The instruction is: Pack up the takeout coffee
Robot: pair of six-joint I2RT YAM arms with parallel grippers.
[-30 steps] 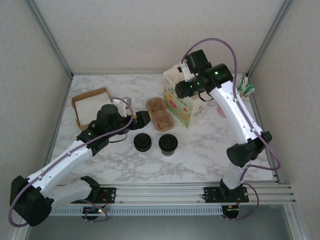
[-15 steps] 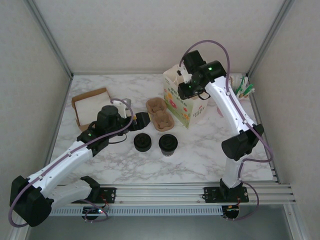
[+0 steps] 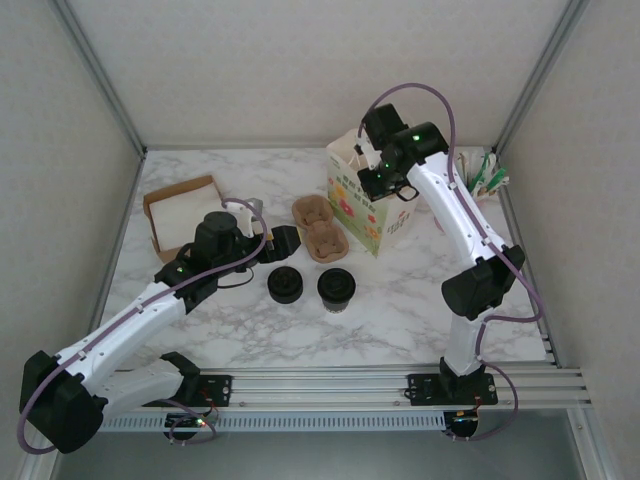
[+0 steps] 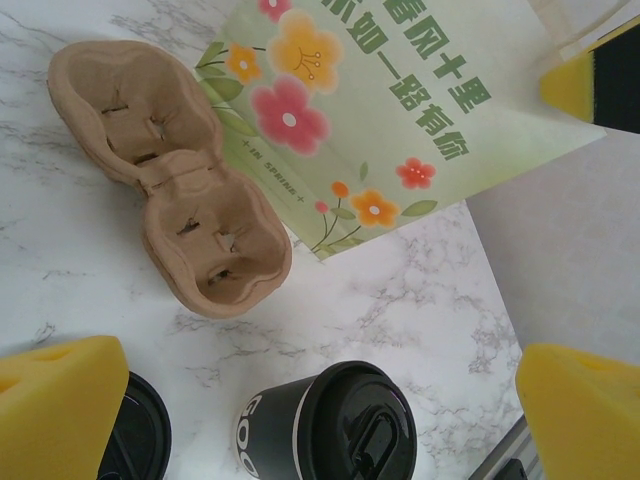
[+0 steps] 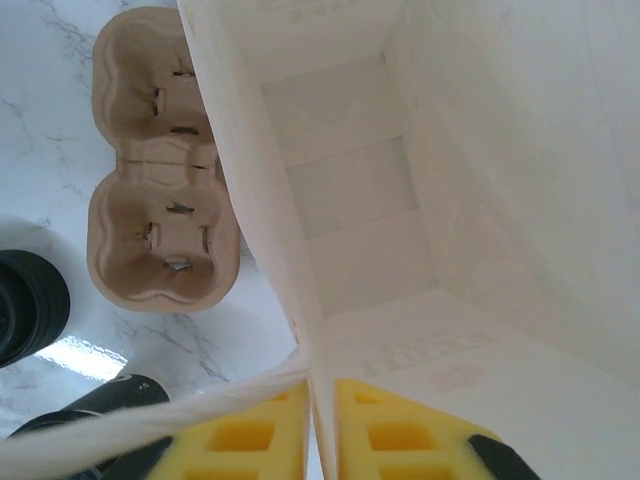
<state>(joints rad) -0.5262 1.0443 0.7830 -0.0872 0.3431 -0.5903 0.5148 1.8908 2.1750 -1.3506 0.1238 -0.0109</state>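
**Paper rim pinched, coffee not picked yet**

Right gripper [image 5: 322, 430] has its yellow pads closed to a sliver on the near wall of the paper bag [image 3: 365, 205], at the top edge, with the bag's cord handle just beside them. Bag interior looks bare. Left gripper [image 3: 285, 238] is spread wide and holds nothing. It hangs high over the marble table [image 3: 400, 310].

The takeout coffee [image 3: 336, 287] stands upright, lid on, in front of the bag and well apart from it.

Risks as I see them:
- Thin paper held by one edge. Any sideways pull from the right arm could tear the rim or tip the bag.
- The black lids [image 3: 285, 285] sit just beside the coffee and are the same colour, so they're easy to grab by mistake.
- A hard squeeze could crush the cup or pop the lid.

In the way: the pulp cup carrier [image 3: 318, 228] lies between the left gripper and the bag, touching or nearly touching the bag's base. The cardboard box [image 3: 180, 212] at far left is out of play.
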